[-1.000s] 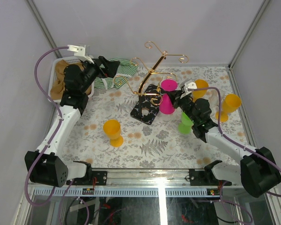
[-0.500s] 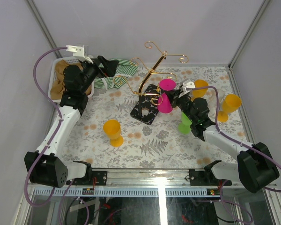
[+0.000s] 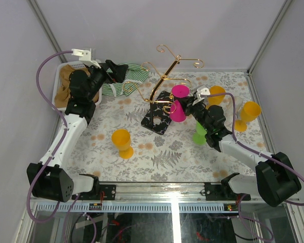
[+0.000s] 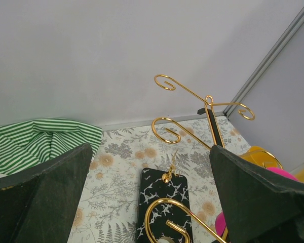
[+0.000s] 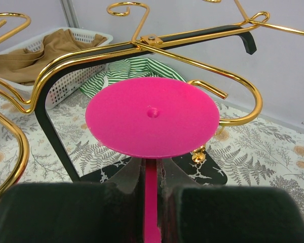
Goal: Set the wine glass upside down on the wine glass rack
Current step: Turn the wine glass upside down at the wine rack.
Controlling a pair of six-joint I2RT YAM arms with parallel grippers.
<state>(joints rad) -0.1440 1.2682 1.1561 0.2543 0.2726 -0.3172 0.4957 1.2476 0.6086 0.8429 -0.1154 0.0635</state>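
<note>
Your right gripper (image 3: 191,107) clamps the inverted pink plastic wine glass (image 5: 152,116) by its stem.
The glass's foot sits among the curled hooks of the thin gold wire rack (image 3: 157,90); your left gripper (image 3: 122,74) gapes wide, empty.

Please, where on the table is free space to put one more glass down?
Free: the front strip between the lone orange glass and the green glass, before the rack base. Crowded: right side, around the pink glass and two orange glasses.

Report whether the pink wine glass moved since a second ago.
Yes, slightly: the pink plastic wine glass edged left toward the black base of the gold metal rack.
</note>
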